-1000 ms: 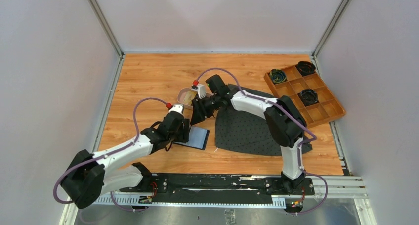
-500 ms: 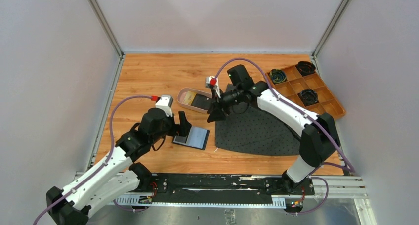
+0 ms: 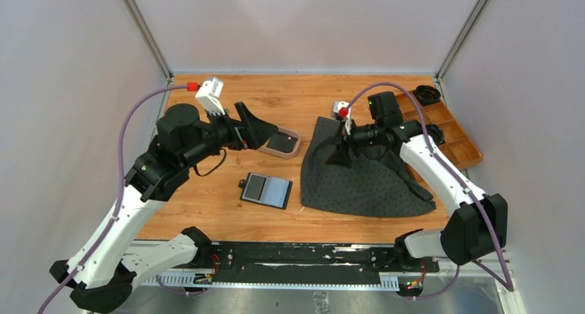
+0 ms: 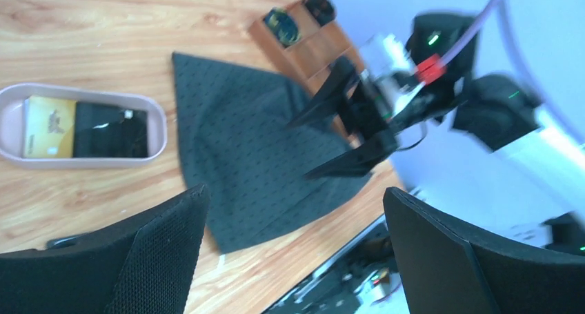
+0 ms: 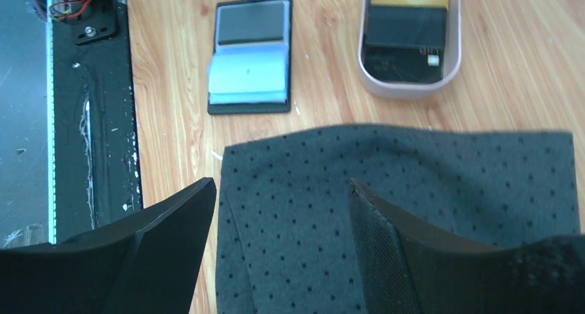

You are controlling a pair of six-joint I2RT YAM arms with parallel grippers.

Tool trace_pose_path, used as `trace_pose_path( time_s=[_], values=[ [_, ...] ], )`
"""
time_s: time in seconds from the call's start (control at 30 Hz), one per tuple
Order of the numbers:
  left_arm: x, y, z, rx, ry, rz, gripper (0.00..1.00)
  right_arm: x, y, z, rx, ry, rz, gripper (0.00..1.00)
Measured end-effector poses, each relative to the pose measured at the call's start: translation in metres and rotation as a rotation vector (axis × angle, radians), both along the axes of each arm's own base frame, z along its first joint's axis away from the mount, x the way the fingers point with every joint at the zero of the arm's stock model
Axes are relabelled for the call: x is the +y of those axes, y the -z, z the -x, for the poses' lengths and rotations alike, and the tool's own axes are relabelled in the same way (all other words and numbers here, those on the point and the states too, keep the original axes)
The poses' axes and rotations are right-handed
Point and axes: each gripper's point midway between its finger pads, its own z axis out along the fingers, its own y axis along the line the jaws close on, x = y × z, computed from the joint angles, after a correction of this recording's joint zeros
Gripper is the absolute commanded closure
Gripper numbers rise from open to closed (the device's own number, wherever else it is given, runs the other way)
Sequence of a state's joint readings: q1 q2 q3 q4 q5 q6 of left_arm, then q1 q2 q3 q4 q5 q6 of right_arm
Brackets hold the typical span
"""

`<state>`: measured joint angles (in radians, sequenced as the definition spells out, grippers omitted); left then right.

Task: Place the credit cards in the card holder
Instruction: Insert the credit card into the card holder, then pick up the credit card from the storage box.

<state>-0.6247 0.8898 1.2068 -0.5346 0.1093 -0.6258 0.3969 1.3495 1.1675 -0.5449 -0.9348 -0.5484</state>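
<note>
Up above the table (image 3: 310, 96), the left gripper (image 3: 265, 131) is wide open and holds nothing. Its tips point nearly level toward the right arm, and the pink tray (image 3: 298, 140) sits far below them. Two credit cards (image 3: 279, 143) lie flat in the tray, a gold card (image 4: 48, 126) and a black card (image 4: 110, 131). They lie side by side along the tray's long way, which runs across the table.

Nearer the robot lies the card holder (image 3: 265, 190), open flat, with a pale blue card (image 5: 247, 76) in it. Over the dark cloth (image 3: 359, 179), the right gripper (image 3: 339, 154) is open and empty too. It is farther to the side of the tray, so the left arm looks best placed to pick up a card.
</note>
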Motion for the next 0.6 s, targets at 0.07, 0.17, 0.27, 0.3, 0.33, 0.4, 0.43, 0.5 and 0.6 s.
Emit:
trace_pose_path(
  time_s=[0.07,0.17,0.27,0.3,0.33,0.4,0.43,0.5,0.6],
  values=[
    [0.001,-0.023,0.0,0.007,-0.023,0.053,0.0,-0.012,0.006,-0.001,0.01,0.037,0.004,0.25],
    [0.007,-0.061,0.004,0.006,-0.064,0.141,0.0,-0.027,0.015,-0.004,0.029,0.084,0.008,0.25],
    [0.013,-0.098,0.009,-0.014,-0.087,0.214,0.0,-0.038,0.015,-0.01,0.033,0.119,-0.002,0.25],
    [0.015,-0.109,0.011,-0.023,-0.094,0.238,0.0,-0.041,0.014,-0.014,0.031,0.131,-0.011,0.25],
    [0.017,-0.119,0.013,-0.032,-0.1,0.259,0.0,-0.044,0.012,-0.016,0.027,0.14,-0.018,0.25],
    [0.021,-0.129,0.014,-0.034,-0.116,0.286,0.0,-0.051,0.01,-0.022,0.023,0.163,-0.031,0.24],
    [0.022,-0.13,0.015,-0.032,-0.121,0.291,0.0,-0.055,0.01,-0.024,0.022,0.172,-0.038,0.24],
    [0.025,-0.131,0.016,-0.021,-0.134,0.302,0.0,-0.059,0.01,-0.027,0.025,0.184,-0.048,0.24],
    [0.026,-0.127,0.015,-0.001,-0.147,0.3,0.0,-0.064,0.011,-0.029,0.03,0.199,-0.057,0.23]
  ],
)
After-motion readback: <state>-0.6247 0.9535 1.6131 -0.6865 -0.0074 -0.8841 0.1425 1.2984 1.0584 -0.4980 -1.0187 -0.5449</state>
